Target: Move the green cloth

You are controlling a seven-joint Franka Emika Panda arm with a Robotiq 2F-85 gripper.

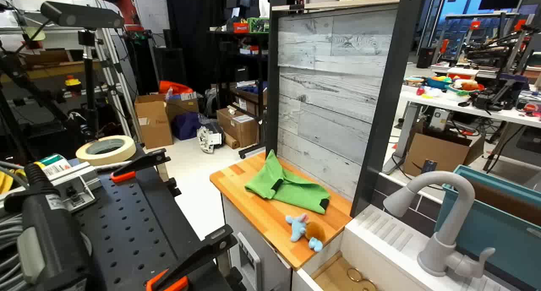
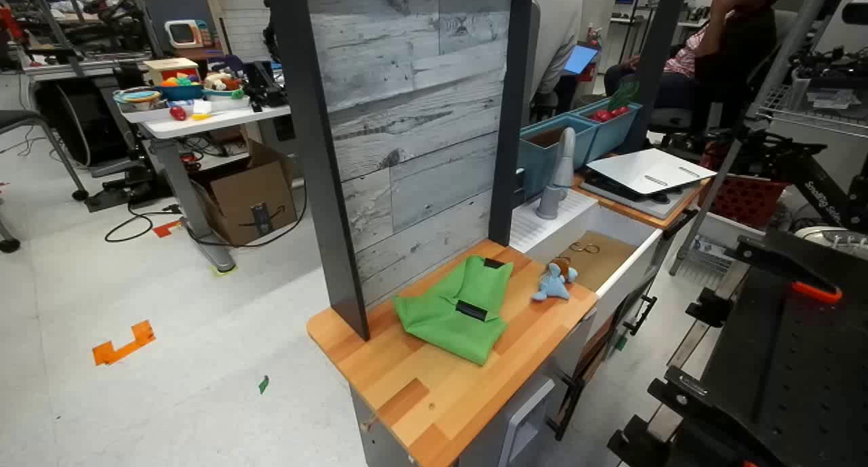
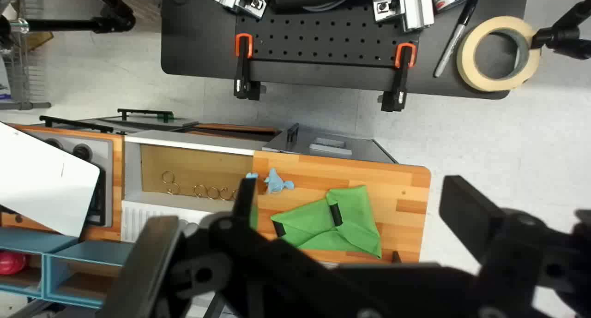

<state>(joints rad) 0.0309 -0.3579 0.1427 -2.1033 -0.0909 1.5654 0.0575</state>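
Well below the end effector [image 3: 314,212] lies the green cloth [image 3: 353,219].

"Smoking" reads on a black arm [image 2: 817,194] (next word unclear), an arrow logo [image 2: 275,211] on a cardboard box [image 2: 237,206]

Green cloth [image 2: 444,328] on counter [image 2: 468,392], toy [image 2: 554,289] nearby, seemingly plush

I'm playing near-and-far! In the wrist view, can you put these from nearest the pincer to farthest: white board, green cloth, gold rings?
1. Green cloth: on the wooden counter, seen through the open pincer.
2. Gold rings: left of the cloth, in the sink.
3. White board: at the picture's far left.
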